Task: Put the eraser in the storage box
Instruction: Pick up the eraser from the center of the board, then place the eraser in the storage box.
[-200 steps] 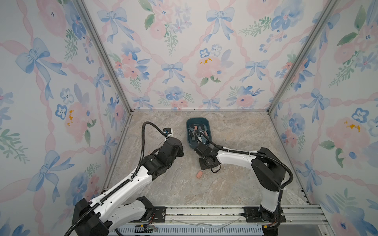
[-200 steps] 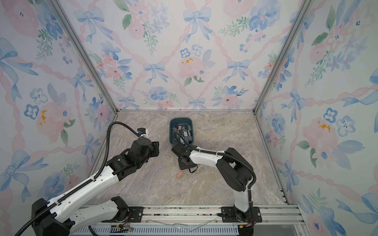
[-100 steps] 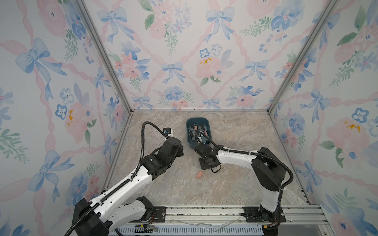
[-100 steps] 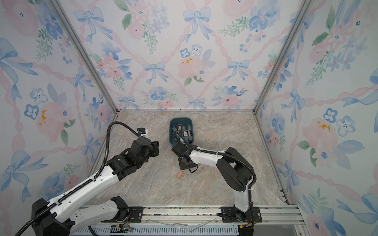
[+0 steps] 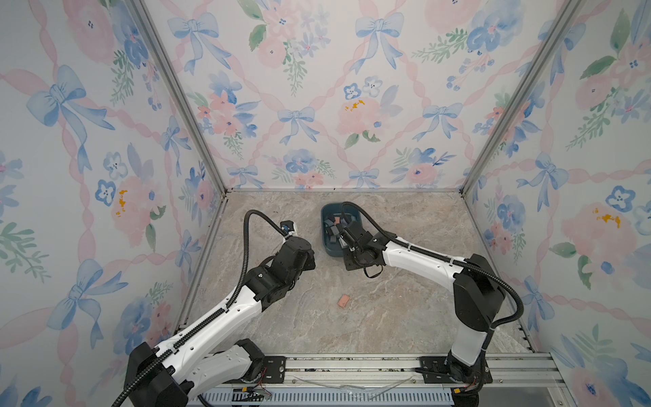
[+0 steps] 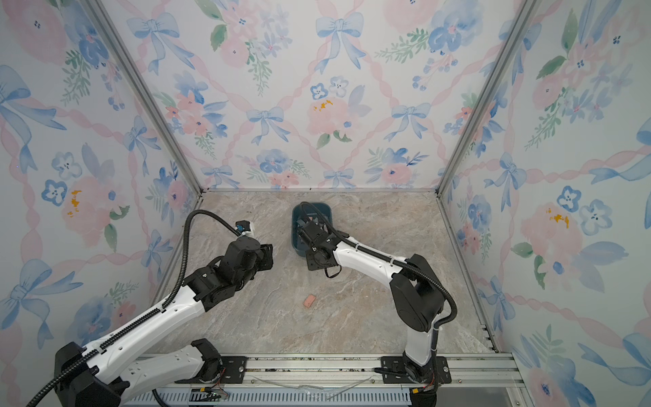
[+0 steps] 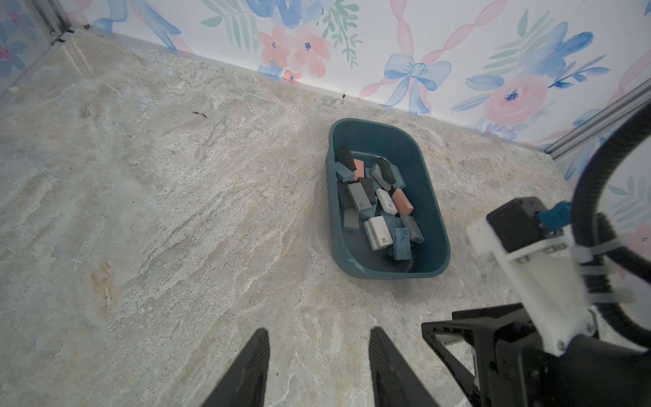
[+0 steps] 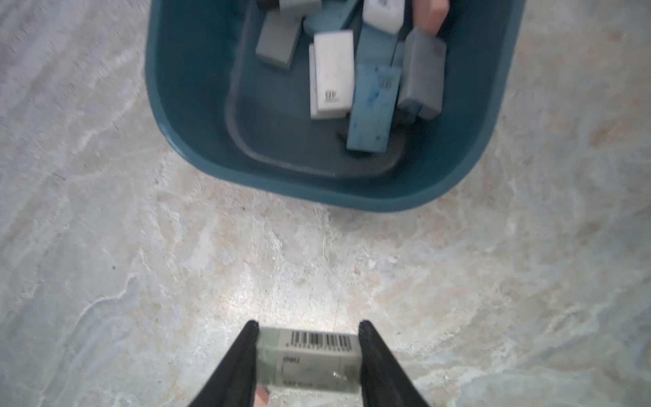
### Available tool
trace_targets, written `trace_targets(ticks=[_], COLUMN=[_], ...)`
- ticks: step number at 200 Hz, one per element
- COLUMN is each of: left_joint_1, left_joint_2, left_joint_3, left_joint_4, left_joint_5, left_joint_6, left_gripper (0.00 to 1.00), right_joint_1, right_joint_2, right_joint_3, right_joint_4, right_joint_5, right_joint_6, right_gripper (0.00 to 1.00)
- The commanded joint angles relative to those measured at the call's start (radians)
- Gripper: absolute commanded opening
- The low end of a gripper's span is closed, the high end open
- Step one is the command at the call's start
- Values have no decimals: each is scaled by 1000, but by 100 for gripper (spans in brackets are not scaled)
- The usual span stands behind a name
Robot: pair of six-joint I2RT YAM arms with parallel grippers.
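Teal-blue plastic, that's the storage box (image 5: 327, 250). It sits on the marble-look table (image 5: 405, 310) just below the middle of the frame in both top views, close to the back wall. It's already got a pile of erasers (image 7: 373, 204) in it: grey, white, speckled blue, pink and a few dark ones, mostly heaped toward one long side.

The right gripper (image 8: 308, 329) is clamped on a wrapped eraser (image 8: 310, 363), which has a pale greenish sleeve with a barcode facing up. One finger presses on each end. In the right wrist view that's at the bottom centre, and the box's rounded near end fills the top of the frame. So the eraser hangs over bare table just short of the rim, not over the box. A small pink bit peeks out at the very bottom edge next to one finger, can't tell what it belongs to. From above, the right arm (image 5: 415, 255) hides the fingers and its wrist overlaps the near end of the box.

The left gripper (image 7: 318, 333) is partly open with nothing between the fingers, only table showing through. It's at the bottom centre of the left wrist view, well apart from the box.

There's also a loose pink eraser (image 5: 342, 300) lying flat on the table, below the box in the frame and between the two arms, touching nothing.
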Motion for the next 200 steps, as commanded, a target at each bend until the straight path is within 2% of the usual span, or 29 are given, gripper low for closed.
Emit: trace_targets(ticks=[1, 44, 102, 170, 200], left_joint_1=[8, 16, 23, 23, 23], left_joint_2=[6, 2, 28, 59, 71], left_joint_3=[-14, -12, 2, 19, 29], left_joint_4=[8, 8, 11, 17, 16], left_joint_5=[-12, -24, -20, -10, -8], left_joint_6=[-4, 4, 12, 22, 31], left_gripper=[49, 49, 49, 49, 49], right_joint_1=[-39, -92, -166, -218, -234], right_joint_2=[31, 173, 436, 764, 839], right_joint_3=[100, 324, 631, 1085, 1173], right_joint_4=[-27, -24, -42, -147, -151], right_joint_5=[11, 7, -32, -67, -90], right_joint_6=[-62, -120, -137, -112, -83], right_gripper=[45, 45, 44, 45, 45])
